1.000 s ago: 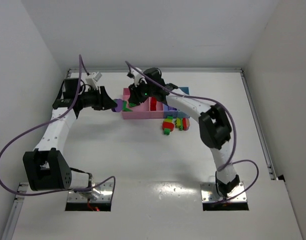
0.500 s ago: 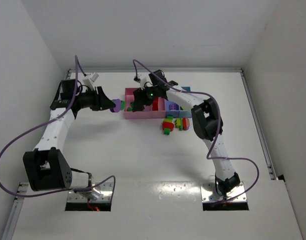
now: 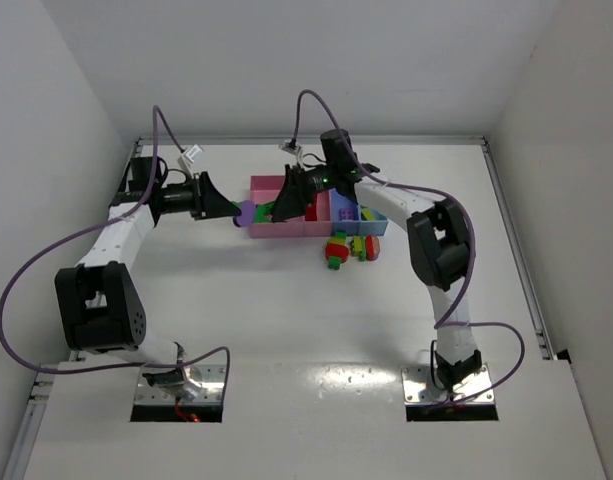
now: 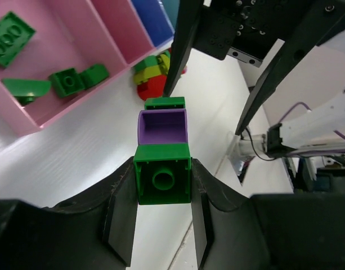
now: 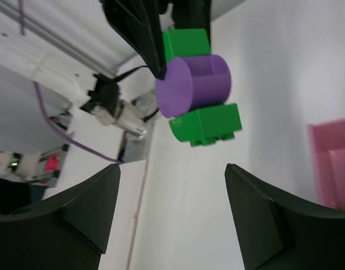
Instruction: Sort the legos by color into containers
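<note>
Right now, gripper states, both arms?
Left gripper: shut on the green-purple-green lego stack.
Right gripper: open, holding nothing.

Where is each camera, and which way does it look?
Top external: high behind the arm bases, looking down on both arms and the containers.
Left wrist: on the left gripper, looking past the lego stack it holds toward the right gripper.
Right wrist: looks between its own open fingers back at that stack.
Both wrist views share the stack.
</note>
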Controlling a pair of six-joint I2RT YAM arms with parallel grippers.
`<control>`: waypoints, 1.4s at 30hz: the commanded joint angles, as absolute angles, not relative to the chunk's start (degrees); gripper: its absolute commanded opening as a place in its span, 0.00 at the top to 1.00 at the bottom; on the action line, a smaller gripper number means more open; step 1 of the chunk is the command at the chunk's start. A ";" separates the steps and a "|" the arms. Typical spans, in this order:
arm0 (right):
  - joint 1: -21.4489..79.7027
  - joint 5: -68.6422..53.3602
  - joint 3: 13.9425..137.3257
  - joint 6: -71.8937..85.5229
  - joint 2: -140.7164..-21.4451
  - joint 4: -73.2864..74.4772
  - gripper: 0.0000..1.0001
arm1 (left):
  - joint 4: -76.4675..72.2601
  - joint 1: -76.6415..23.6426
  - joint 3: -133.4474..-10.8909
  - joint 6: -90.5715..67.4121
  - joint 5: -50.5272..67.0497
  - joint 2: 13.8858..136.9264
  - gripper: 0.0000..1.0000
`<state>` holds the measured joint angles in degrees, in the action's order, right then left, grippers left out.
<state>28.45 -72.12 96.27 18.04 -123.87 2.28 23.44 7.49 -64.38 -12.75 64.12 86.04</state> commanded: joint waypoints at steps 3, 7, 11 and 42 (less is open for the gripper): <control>30.15 -80.77 96.42 35.01 -123.83 -15.16 0.24 | 21.36 6.25 -66.71 -12.92 72.33 85.87 0.97; 30.15 -80.77 95.10 49.90 -125.59 -32.32 0.24 | 21.36 5.71 -65.49 -12.92 72.86 85.87 0.97; 31.28 -80.77 95.62 53.09 -126.82 -34.54 0.30 | 21.36 5.71 -64.86 -12.92 73.39 85.25 0.97; 31.38 -81.91 88.95 51.50 -126.74 -34.45 0.33 | 21.36 5.71 -63.19 -13.97 74.44 79.63 0.97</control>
<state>30.98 -81.03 89.30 53.25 -127.59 -31.07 23.00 6.02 -63.72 -13.82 72.07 81.36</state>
